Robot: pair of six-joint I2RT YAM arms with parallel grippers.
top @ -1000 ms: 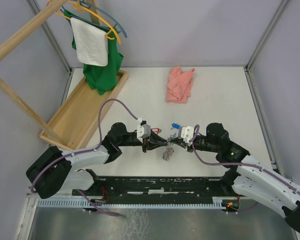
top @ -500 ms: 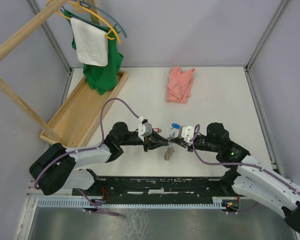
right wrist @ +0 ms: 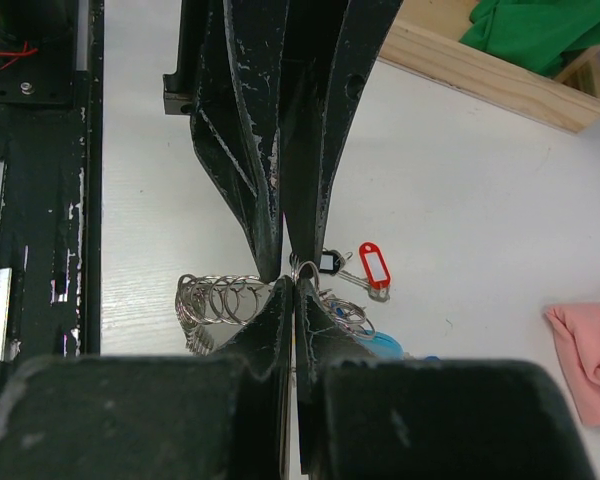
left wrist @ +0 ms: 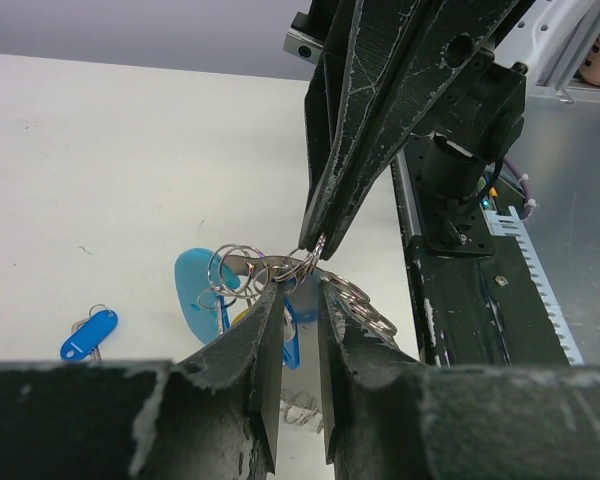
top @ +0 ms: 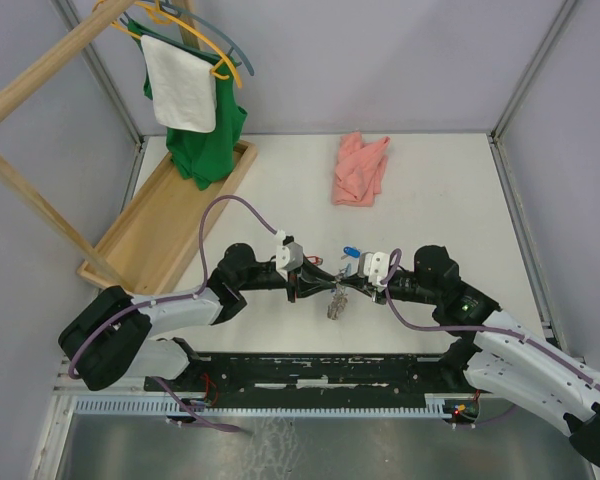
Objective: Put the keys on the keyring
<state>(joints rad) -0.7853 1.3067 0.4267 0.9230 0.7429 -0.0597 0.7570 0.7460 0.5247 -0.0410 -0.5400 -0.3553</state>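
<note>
The keyring (top: pixel 335 305), a loop strung with many silver rings and a light-blue tag (left wrist: pixel 194 290), hangs between my two grippers near the table's front middle. My right gripper (right wrist: pixel 295 283) is shut on the loop's wire; it shows from above in the left wrist view (left wrist: pixel 315 245). My left gripper (left wrist: pixel 298 292) sits just under the loop with a narrow gap between its jaws, and the light-blue tag shows through the gap. A blue-tagged key (left wrist: pixel 88 335) lies apart on the table. Red-tagged (right wrist: pixel 373 268) and black-tagged (right wrist: pixel 328 263) keys lie just beyond the grippers.
A pink cloth (top: pixel 360 168) lies at the back middle. A wooden tray (top: pixel 170 220) stands at the left under a wooden rack with a green shirt (top: pixel 212 140) and a white towel (top: pixel 180 85) on hangers. The black arm rail (top: pixel 320 370) runs along the near edge.
My left arm has shifted slightly to the right toward the right gripper. The keyring still hangs between the two grippers, almost unmoved.
</note>
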